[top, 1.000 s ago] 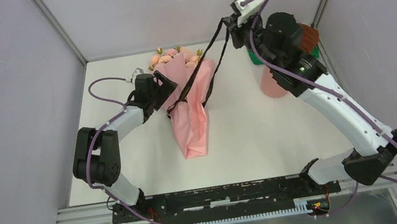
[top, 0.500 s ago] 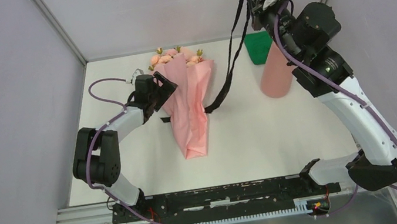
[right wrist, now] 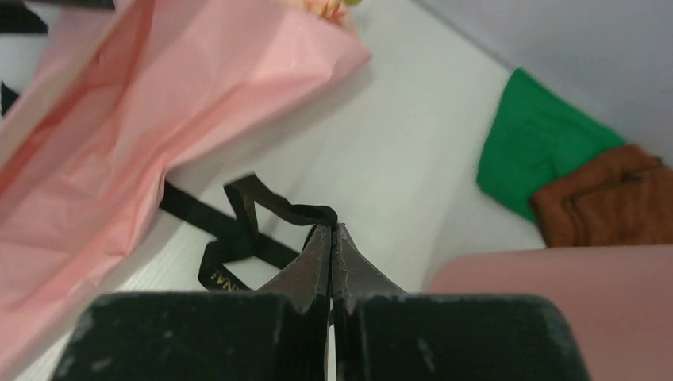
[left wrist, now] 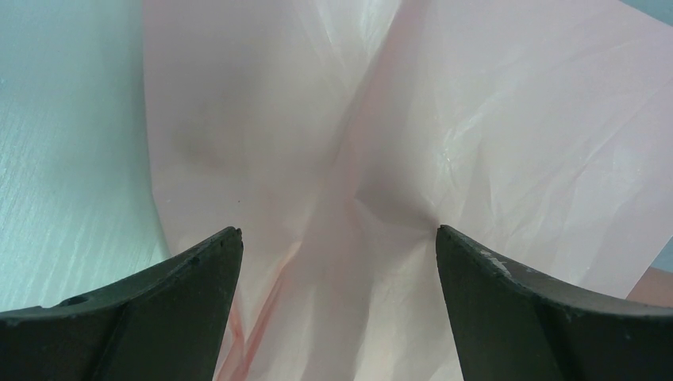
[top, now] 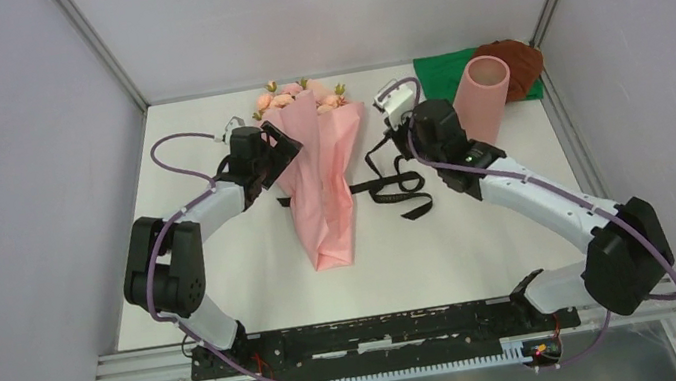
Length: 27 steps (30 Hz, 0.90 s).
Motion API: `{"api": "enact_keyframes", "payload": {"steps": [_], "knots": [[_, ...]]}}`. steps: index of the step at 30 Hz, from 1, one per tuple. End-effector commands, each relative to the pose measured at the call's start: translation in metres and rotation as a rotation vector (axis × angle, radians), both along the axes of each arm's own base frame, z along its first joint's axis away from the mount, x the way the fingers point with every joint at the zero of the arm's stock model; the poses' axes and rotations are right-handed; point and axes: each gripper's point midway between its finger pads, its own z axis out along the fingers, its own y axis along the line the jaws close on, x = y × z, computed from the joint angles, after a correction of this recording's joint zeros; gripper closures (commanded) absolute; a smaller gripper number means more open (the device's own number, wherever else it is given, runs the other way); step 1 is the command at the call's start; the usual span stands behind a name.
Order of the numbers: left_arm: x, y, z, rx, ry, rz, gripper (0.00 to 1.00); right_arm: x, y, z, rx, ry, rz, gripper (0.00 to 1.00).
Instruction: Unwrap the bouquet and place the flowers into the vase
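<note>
One step done, two to go

One knot is out of the way: the black ribbon (top: 382,185) lies loose in flat satin loops on the white table (top: 481,230), just right of the bouquet (top: 322,188), with no bow around the paper. The right gripper (right wrist: 330,232) is well above the table with its fingers pressed together, and the ribbon's end seems to be pinched at their tips (the strip is thin enough that they look fully closed).

The unwrapping proper is not yet done. The bouquet lies flat at mid-table, a long cone of crinkled, slightly glossy pink paper, narrow end toward the arms. The flowers (top: 300,95), small pink and peach blooms, poke out of the wide far end, with their stems hidden inside. The left gripper (left wrist: 337,230) sits at the cone's left side with its fingers spread wide and paper filling the space between them. I judge it is not clamping.

None of the flowers are in the vase (top: 482,98). It is a plain matte salmon cylinder with its mouth showing, well right of the bouquet, by a green cloth (top: 441,64) and a brown bundle (top: 522,62).
</note>
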Motion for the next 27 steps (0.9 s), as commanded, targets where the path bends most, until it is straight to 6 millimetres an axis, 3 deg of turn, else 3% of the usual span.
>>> {"api": "enact_keyframes", "payload": {"steps": [1, 6, 9, 13, 17, 19, 21, 23, 27], "knots": [[0.006, -0.001, 0.017, 0.01, -0.073, -0.033, 0.04, -0.006, 0.012, -0.015, 0.088, -0.013, 0.045, 1.0], [0.007, -0.004, 0.011, 0.004, -0.061, -0.041, 0.04, -0.007, 0.016, -0.076, 0.033, 0.115, 0.058, 1.0], [0.007, -0.003, 0.008, 0.007, -0.056, -0.039, 0.04, -0.012, 0.027, -0.108, 0.031, 0.202, 0.101, 0.95], [0.006, -0.002, 0.007, 0.011, -0.054, -0.035, 0.04, -0.019, 0.034, -0.145, 0.009, 0.28, 0.121, 0.71], [0.007, -0.002, 0.007, 0.012, -0.055, -0.037, 0.04, -0.016, 0.04, -0.16, -0.015, 0.306, 0.13, 0.51], [0.007, -0.002, 0.008, 0.013, -0.056, -0.037, 0.04, -0.014, 0.041, -0.168, -0.025, 0.319, 0.13, 0.3], [0.006, -0.002, 0.007, 0.015, -0.055, -0.036, 0.04, -0.012, 0.042, -0.176, -0.034, 0.333, 0.129, 0.16], [0.006, -0.001, 0.006, 0.015, -0.053, -0.035, 0.04, -0.012, 0.042, -0.188, -0.046, 0.353, 0.125, 0.11], [0.006, -0.001, 0.006, 0.014, -0.052, -0.036, 0.04, -0.014, 0.042, -0.204, -0.058, 0.382, 0.122, 0.1]]}}
